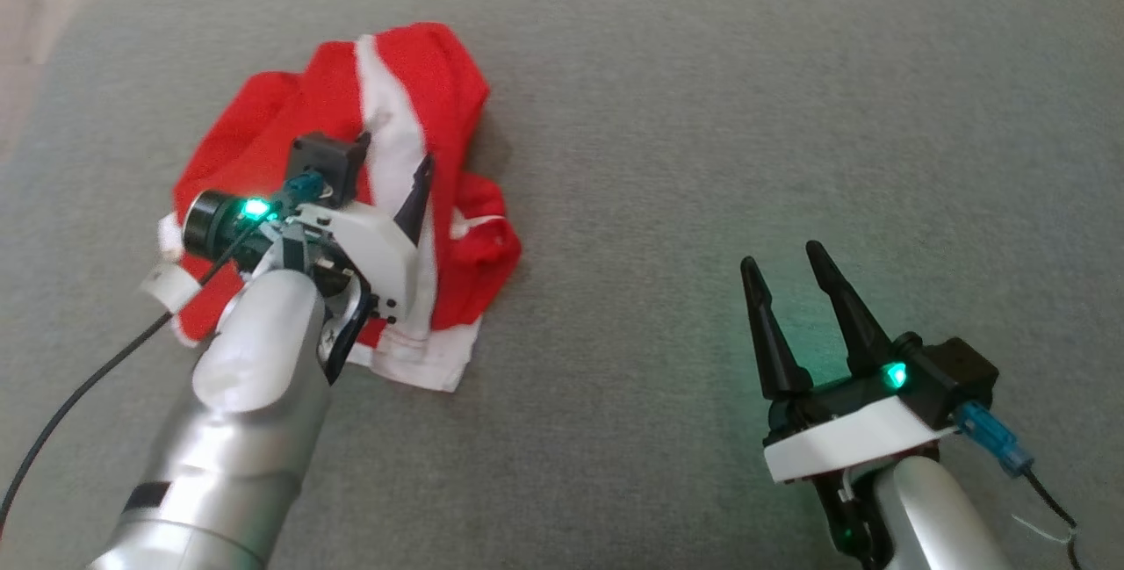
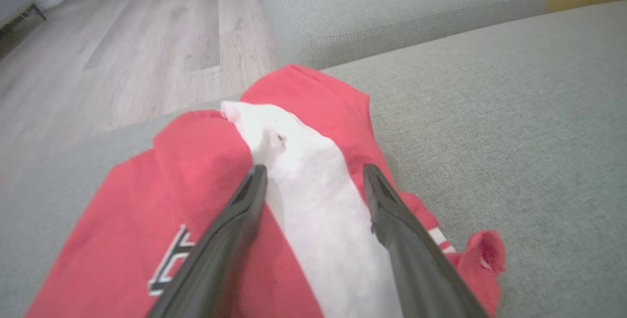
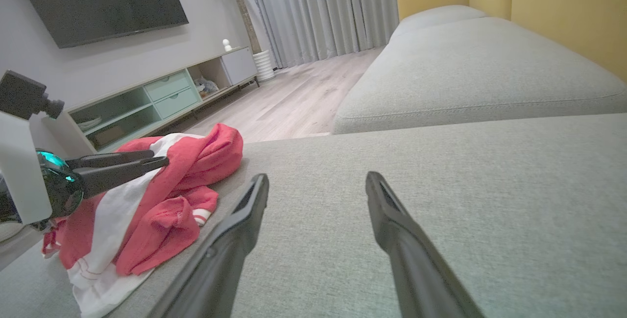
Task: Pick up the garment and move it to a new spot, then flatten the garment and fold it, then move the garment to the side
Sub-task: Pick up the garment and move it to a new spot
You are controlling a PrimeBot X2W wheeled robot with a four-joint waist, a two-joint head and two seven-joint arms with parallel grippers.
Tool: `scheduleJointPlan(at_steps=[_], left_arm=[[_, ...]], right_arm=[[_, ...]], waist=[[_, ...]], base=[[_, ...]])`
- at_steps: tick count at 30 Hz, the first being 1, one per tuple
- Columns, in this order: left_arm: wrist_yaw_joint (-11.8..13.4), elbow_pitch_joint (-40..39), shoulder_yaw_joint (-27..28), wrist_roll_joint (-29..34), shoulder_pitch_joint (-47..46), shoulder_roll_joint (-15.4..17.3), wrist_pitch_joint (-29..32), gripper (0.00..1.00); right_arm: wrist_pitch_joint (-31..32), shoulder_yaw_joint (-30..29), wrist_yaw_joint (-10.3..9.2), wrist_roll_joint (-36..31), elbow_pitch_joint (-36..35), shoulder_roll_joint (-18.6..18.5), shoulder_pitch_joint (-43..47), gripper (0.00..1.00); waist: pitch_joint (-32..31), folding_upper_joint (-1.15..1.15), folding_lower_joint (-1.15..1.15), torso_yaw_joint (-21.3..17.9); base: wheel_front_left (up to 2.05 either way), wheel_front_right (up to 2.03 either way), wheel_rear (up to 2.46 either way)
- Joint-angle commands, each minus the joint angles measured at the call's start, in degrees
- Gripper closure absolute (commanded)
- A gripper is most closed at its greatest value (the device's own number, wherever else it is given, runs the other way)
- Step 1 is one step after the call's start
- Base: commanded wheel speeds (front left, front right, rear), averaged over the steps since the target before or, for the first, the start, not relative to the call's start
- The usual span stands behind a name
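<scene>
Garment (image 1: 413, 96), red with a broad white stripe, lies crumpled on the left part of the grey sofa cushion (image 1: 702, 113), near the edge that borders the wooden floor (image 2: 122, 38). My left gripper (image 1: 395, 162) hangs over the heap with its two dark fingers spread apart, one on each side of the white stripe. Nothing is clasped between them, and I cannot tell whether the tips touch the cloth. My right gripper (image 1: 781, 256) is well apart to the right, over bare cushion, its jaws likewise spread and empty. A second grey cushion (image 3: 465, 63) and a yellow backrest (image 3: 563, 9) lie beyond.
</scene>
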Motion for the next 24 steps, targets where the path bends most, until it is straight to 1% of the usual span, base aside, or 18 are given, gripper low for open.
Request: scheduleJointPlan(at_steps=[1,4,8,9,10,13,17,20,24], left_arm=[[-0.3,-0.4,1.7,-0.7,-2.9,2.2,0.0,0.00],[-0.2,2.5,1.8,-1.4,-3.8,2.4,0.1,0.00],[0.5,5.9,2.3,-2.0,-4.7,2.7,-0.1,0.00],[0.5,6.5,2.2,-2.1,-4.9,2.7,-0.4,0.52],[0.4,6.7,2.2,-2.3,-5.2,2.6,-1.3,1.00],[0.1,6.9,2.1,-3.7,-5.8,2.1,-3.9,1.00],[-0.2,5.3,1.2,-4.4,-7.0,2.3,-9.2,1.00],[-0.3,2.7,0.3,-5.0,-8.1,2.4,-13.1,1.00],[-0.3,-2.7,-2.1,-7.5,-9.4,3.1,-15.8,1.00]], right_arm=[[-0.6,1.4,-0.04,0.0,-2.0,-0.3,-2.0,0.00],[-0.6,1.6,-0.04,0.0,-1.9,-0.3,-2.3,0.00],[-0.6,2.0,-0.04,0.0,-1.9,-0.3,-2.8,0.00],[-0.6,2.0,-0.04,0.1,-1.9,-0.3,-2.8,0.00],[-0.6,2.1,-0.04,0.2,-1.9,-0.3,-2.9,0.00],[-0.6,1.9,-0.04,0.4,-1.8,-0.3,-2.8,0.00],[-0.6,1.6,-0.04,0.5,-1.5,-0.3,-2.4,0.00],[-0.6,1.5,-0.04,0.6,-1.4,-0.3,-1.9,0.00],[-0.6,1.7,-0.04,0.8,-1.1,-0.3,-1.0,0.00]], waist=[[1.3,0.00,-0.01,-1.7],[1.7,0.00,-0.01,-2.7],[1.9,0.00,-0.01,-3.7],[1.9,0.00,-0.01,-3.9],[1.8,0.00,-0.01,-4.1],[1.2,0.00,-0.01,-4.3],[-0.4,0.00,-0.01,-4.3],[-2.1,0.00,-0.01,-4.1],[-4.5,0.00,-0.01,-4.0]], base=[[0.00,0.00,0.00],[0.00,0.00,0.00],[0.00,0.00,0.00],[0.00,0.00,0.00],[0.00,0.00,0.00],[0.00,0.00,0.00],[0.00,0.00,0.00],[0.00,0.00,0.00],[0.00,0.00,0.00]])
